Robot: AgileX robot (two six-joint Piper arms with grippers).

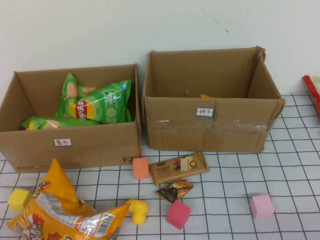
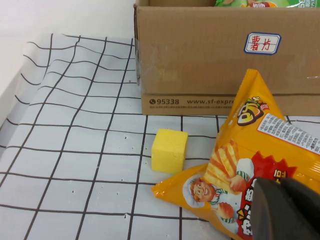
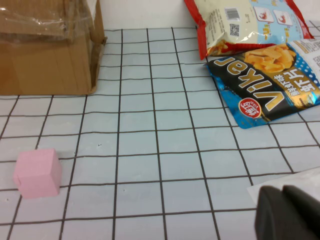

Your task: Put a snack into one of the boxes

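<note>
Two brown boxes stand at the back of the checked cloth. The wider, lower box on the left holds two green chip bags. The taller taped box is on the right. An orange chip bag lies at the front left. A brown chocolate bar and a small dark wrapper lie in the middle. Neither arm appears in the high view. My left gripper is shut high in front of the orange bag. My right gripper is shut over the cloth at the near right.
Foam cubes are scattered about: yellow, orange, pink, light pink. A yellow duck sits by the orange bag. A red-edged bag and a blue bag lie far right. White paper lies under the right gripper.
</note>
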